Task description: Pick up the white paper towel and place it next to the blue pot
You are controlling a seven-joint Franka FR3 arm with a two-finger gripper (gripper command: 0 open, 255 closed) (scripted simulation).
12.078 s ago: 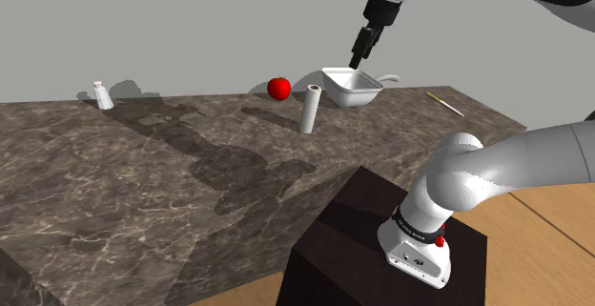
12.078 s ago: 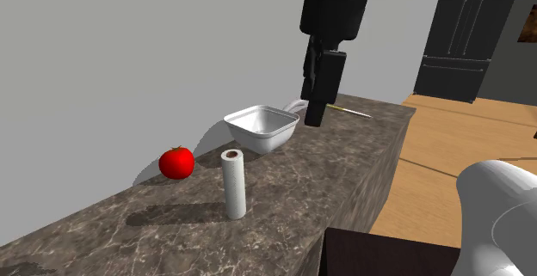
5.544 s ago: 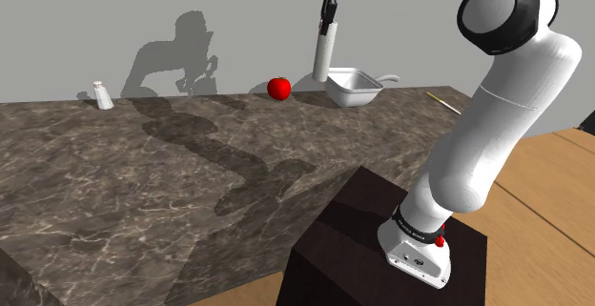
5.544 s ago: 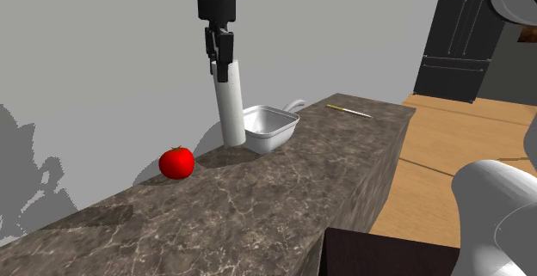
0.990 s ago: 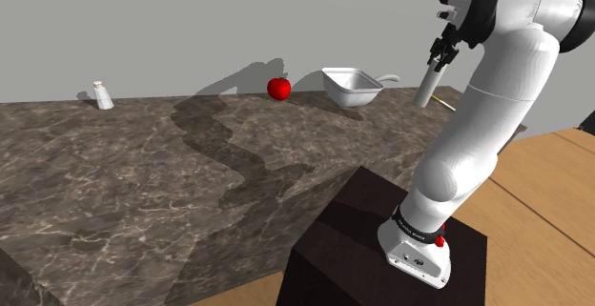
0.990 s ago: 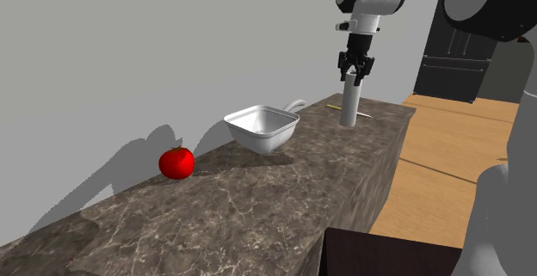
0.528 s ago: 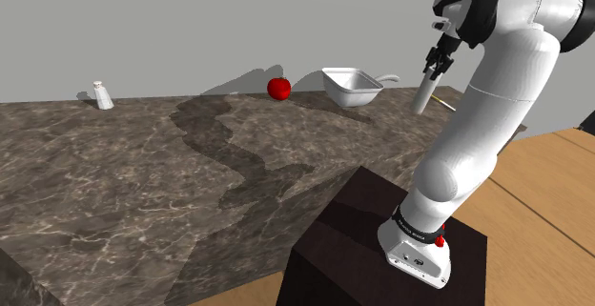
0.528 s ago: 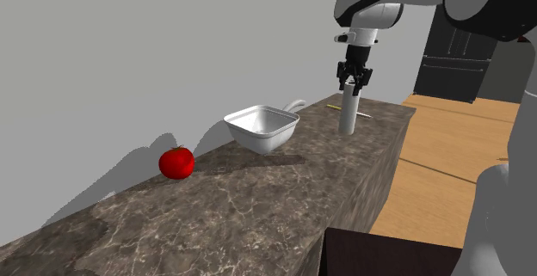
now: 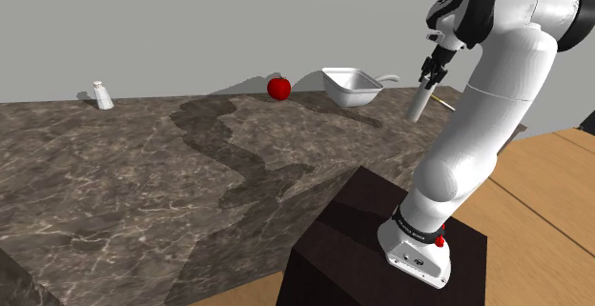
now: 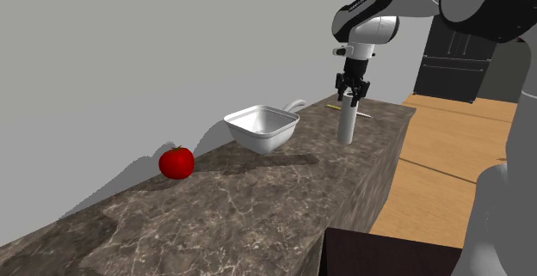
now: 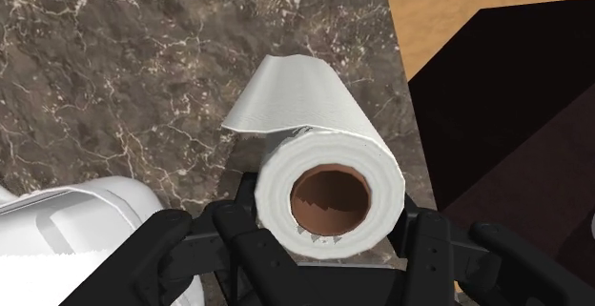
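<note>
- The dark stand (image 9: 381, 247) is seen nearest, against the marbled tabletop (image 9: 143, 180).
- Beyond it, the white paper towel (image 9: 416, 102) is pinched at its top by the end effector (image 9: 431, 69) and held low over the tabletop.
- Placing is judged underway; a short descent, then release, is called for.
- Farther off, the white pot (image 9: 351, 85) is near the roll, which has been lowered slightly since a second ago.
</note>
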